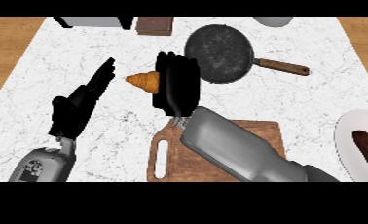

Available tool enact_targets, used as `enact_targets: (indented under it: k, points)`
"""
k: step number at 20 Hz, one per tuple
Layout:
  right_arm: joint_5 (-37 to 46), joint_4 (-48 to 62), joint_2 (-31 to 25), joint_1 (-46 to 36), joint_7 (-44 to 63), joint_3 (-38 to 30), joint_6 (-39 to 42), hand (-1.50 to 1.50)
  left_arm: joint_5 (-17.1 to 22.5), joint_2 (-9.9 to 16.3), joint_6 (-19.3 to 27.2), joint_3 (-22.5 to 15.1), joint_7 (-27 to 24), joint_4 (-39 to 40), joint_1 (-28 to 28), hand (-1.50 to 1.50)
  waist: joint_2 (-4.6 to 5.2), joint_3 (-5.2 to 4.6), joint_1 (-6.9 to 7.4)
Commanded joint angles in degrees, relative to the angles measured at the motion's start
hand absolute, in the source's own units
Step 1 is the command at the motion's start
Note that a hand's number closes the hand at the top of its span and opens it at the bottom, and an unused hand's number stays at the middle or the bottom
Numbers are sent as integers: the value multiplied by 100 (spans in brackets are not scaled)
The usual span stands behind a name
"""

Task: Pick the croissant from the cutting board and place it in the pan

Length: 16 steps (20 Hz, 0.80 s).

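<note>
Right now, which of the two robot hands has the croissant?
The right robot hand, in the middle just left of the pan, is curled round the croissant. The left robot hand is open and holds nothing.

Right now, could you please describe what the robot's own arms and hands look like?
Both forearms are smooth grey casings with rounded edges: the right forearm broad and boxy, the left forearm carrying a round marking near the lower edge. Each ends in a matt black hand, the left hand and the right hand. No cables show.
</note>
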Motion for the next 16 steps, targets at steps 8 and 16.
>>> enact_targets:
  k: [8, 16]
  points:
    - [124, 2482, 52, -127, -1072, -1260, -1825, 150, -106, -104, -41, 101, 7, -4, -108, 0, 29, 0, -34]
    - [-817, 3836, -277, -406, -3108, -2310, -2262, 150, -53, -144, -162, 180, 162, -69, -159, 0, 62, 5, 38]
